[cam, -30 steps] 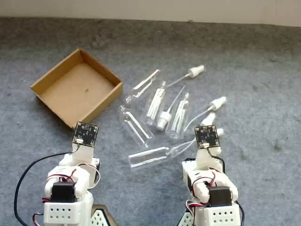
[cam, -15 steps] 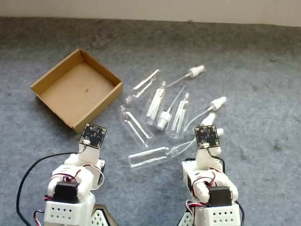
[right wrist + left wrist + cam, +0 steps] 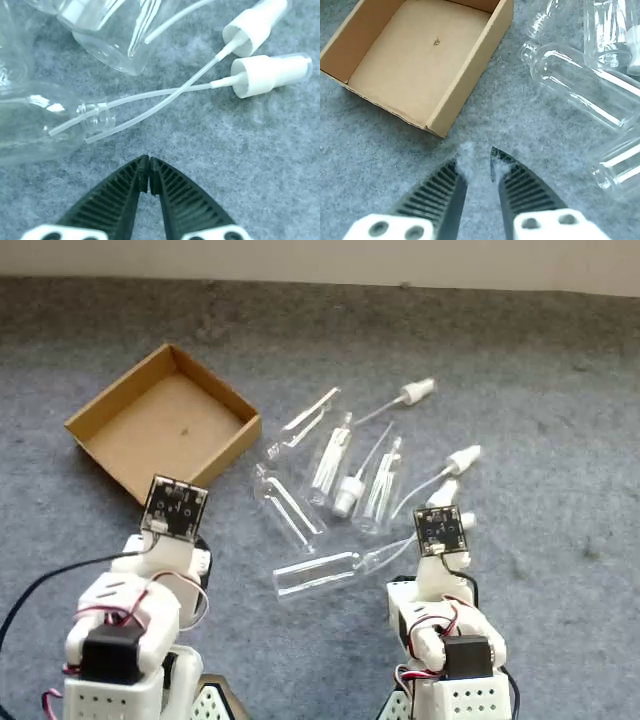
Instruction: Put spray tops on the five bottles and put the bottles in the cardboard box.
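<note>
Clear bottles [image 3: 315, 573] lie loose on grey carpet [image 3: 560, 360] just beside the cardboard box [image 3: 165, 430], spray tops [image 3: 270, 74] among them. They are probably light, slippery and easily dented, so grip mid-body. Left gripper [image 3: 477, 162] stands slightly parted, right gripper [image 3: 149, 167] pinched shut — both hold nothing.

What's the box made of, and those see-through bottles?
The cardboard box looks like plain brown cardboard, matte, with thin folded walls. The bottles look like clear plastic, though maybe glass: shiny highlights, and the grey carpet shows through.

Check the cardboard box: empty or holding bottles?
Empty: the cardboard box shows a bare floor, and the bottles lie outside it.
</note>
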